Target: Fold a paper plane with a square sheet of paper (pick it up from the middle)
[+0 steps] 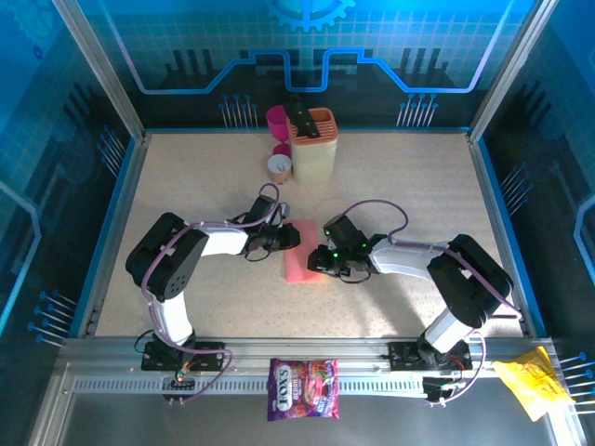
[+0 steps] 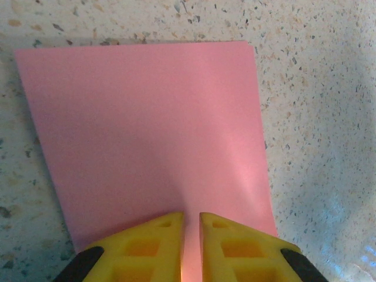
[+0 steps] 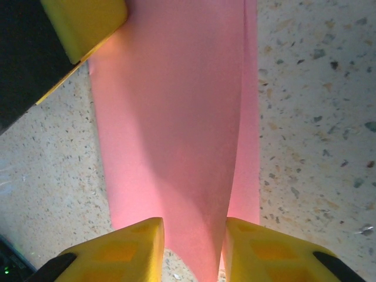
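The square sheet of paper (image 1: 302,265) lies mid-table as a pink rectangle, its top layer partly lifted. My left gripper (image 1: 290,237) stands at its far left corner. In the left wrist view the sheet (image 2: 147,129) lies flat and my left gripper (image 2: 191,214) is shut, tips down on its near edge. My right gripper (image 1: 325,265) is at the sheet's right side. In the right wrist view my right gripper (image 3: 194,222) is open around a raised flap of the sheet (image 3: 170,117), which leans against the right finger. The left gripper's finger (image 3: 88,23) rests on the far corner. The paper plane is out of view.
A magenta cup (image 1: 277,119), a cream holder (image 1: 314,144) and a small tan cup (image 1: 279,167) stand at the back centre. A purple candy bag (image 1: 303,388) and a yellow bag (image 1: 535,381) lie on the front rail. Metal frame posts line the sides.
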### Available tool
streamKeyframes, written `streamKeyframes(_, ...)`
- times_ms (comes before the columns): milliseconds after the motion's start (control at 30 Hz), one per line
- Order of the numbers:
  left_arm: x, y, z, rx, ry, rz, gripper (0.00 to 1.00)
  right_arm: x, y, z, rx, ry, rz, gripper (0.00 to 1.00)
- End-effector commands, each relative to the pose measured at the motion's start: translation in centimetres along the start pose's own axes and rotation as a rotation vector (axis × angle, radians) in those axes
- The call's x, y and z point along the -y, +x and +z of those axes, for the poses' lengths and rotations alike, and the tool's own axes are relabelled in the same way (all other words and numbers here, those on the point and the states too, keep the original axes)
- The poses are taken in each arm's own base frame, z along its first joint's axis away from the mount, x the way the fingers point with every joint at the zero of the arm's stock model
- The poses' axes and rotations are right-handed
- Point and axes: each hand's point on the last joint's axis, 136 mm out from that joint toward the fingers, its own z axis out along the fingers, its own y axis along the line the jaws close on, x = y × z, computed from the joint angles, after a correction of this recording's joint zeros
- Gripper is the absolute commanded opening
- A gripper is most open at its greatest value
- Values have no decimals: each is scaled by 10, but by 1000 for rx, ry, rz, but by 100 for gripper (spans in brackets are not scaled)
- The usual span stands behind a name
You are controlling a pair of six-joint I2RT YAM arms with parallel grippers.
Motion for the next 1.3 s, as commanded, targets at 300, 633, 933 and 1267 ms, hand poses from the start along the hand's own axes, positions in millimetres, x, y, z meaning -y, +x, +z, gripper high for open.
streamKeyframes(300,-19,19,9,-63,-52,-14,17,3,-14,9,-9,-58,66,33)
streamKeyframes(633,-19,19,9,-65,-51,-14,17,0,-34,13,1,-104,98,31)
streamKeyframes(933,-16,18,9,-68,-48,-10,17,-2,-47,19,-13,-119,106,28)
streamKeyframes(1267,2,1,-5,-41,-27,38,22,9,-43,19,-8,-108,124,9)
